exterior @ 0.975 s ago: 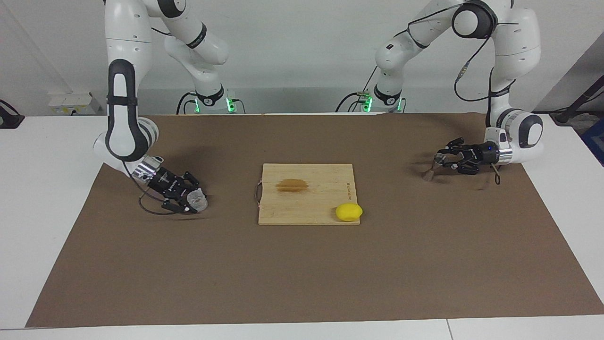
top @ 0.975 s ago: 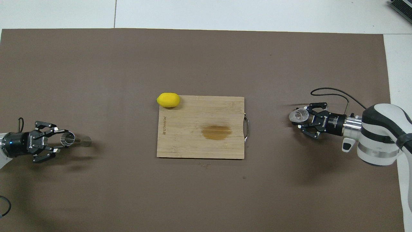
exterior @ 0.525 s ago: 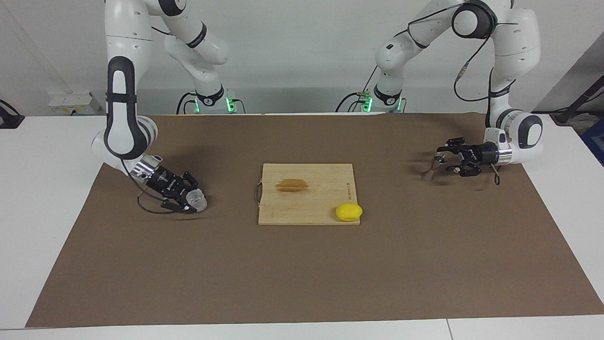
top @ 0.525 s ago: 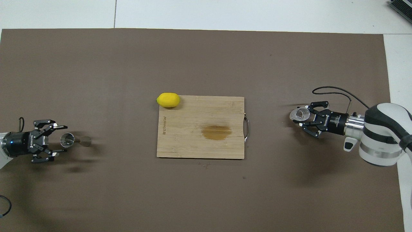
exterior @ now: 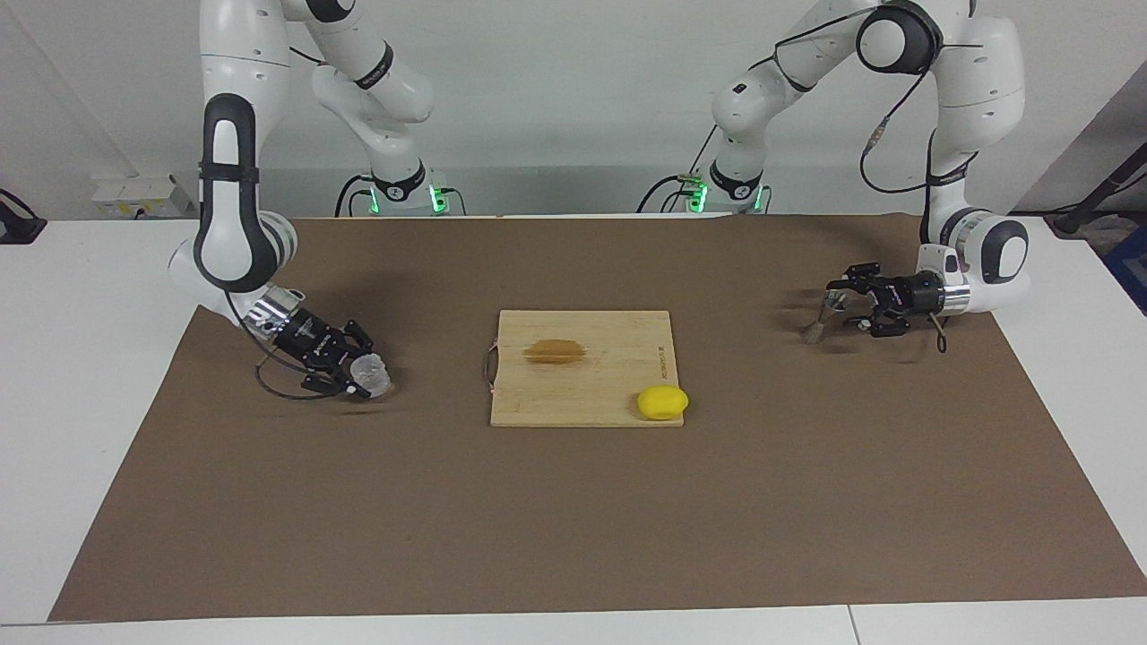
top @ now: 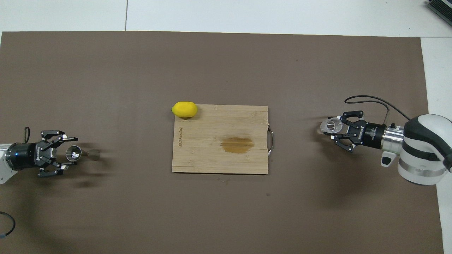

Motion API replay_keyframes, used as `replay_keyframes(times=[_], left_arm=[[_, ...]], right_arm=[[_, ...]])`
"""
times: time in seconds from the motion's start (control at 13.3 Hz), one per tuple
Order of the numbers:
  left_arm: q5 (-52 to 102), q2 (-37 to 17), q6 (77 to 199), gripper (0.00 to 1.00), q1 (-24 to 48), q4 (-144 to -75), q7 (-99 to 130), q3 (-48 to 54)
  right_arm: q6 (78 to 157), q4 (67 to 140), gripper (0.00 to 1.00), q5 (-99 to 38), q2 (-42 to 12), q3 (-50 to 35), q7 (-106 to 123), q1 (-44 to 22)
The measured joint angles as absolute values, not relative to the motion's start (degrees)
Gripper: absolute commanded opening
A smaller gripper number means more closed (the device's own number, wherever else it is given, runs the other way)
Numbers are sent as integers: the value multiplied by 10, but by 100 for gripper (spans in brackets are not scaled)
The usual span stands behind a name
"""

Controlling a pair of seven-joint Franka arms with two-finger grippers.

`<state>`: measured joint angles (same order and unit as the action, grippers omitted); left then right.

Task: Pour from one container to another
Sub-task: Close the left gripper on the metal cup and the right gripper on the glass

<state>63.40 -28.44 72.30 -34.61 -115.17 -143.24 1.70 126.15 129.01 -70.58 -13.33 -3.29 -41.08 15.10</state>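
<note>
a white table (exterior: 54, 358) carries a brown mat (exterior: 573, 502) bearing a wooden cutting board (exterior: 582, 376) and metal jigger (top: 79, 153)

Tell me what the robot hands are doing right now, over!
Right gripper shut on clear cup, low over the mat. Left gripper open around the metal jigger. Cutting board and lemon sit between them.

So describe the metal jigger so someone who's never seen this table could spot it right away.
Start at the wooden board in the middle of the brown mat, then go to the left arm's end of the table. The jigger stands there, between the open fingers of the left end effector. It is silver and hourglass-shaped, unlike the clear cup.
</note>
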Motion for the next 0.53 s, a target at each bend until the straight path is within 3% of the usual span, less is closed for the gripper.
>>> replay_keyframes(times=[0.53], left_arm=[[633, -284, 724, 39, -346, -1152, -1432, 17]], right_arm=[[1249, 1289, 6, -648, -119, -32, -422, 153]])
